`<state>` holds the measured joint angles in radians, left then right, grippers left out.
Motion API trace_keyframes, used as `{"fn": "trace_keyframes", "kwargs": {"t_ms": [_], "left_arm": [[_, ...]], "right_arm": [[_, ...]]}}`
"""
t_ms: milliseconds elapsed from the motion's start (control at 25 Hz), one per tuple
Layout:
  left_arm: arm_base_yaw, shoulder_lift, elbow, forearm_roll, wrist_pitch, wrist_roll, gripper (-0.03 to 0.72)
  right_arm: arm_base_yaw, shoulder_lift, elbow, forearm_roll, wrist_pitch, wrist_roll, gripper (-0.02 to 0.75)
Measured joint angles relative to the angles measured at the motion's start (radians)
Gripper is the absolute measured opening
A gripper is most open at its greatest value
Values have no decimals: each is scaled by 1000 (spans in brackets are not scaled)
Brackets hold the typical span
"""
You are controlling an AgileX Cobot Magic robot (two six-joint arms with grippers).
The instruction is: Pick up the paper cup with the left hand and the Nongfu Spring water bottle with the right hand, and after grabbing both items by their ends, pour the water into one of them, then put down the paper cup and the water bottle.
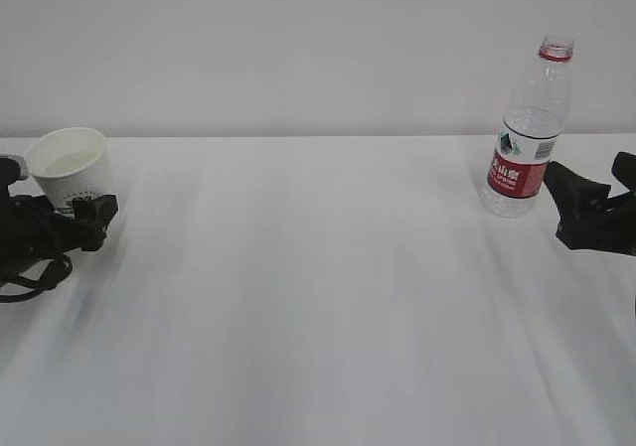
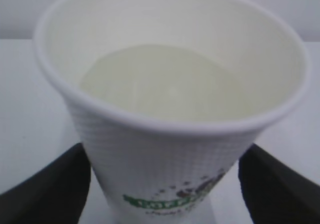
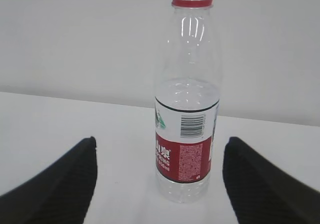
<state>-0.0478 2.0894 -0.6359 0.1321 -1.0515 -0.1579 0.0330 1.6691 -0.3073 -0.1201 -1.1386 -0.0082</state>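
The left tool [image 1: 94,213] sits low at nine o'clock, its fingers [image 2: 45,189] spread wide. The right tool [image 1: 576,203] sits at three o'clock, spread and empty.

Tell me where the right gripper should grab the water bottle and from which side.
Probably the labelled lower body of the water bottle, approached level from the right gripper side. It stands upright and uncapped, the body is straight there, and the open jaws already face it.

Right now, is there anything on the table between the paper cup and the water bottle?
No. The exterior view shows only bare white table between the paper cup and the water bottle.
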Motion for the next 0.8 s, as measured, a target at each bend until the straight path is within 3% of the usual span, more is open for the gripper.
{"fn": "trace_keyframes", "kwargs": {"t_ms": [800], "left_arm": [[0, -200, 179, 0, -21, 0, 675]], "right_arm": [[0, 0, 0, -2, -1, 0, 587]]}}
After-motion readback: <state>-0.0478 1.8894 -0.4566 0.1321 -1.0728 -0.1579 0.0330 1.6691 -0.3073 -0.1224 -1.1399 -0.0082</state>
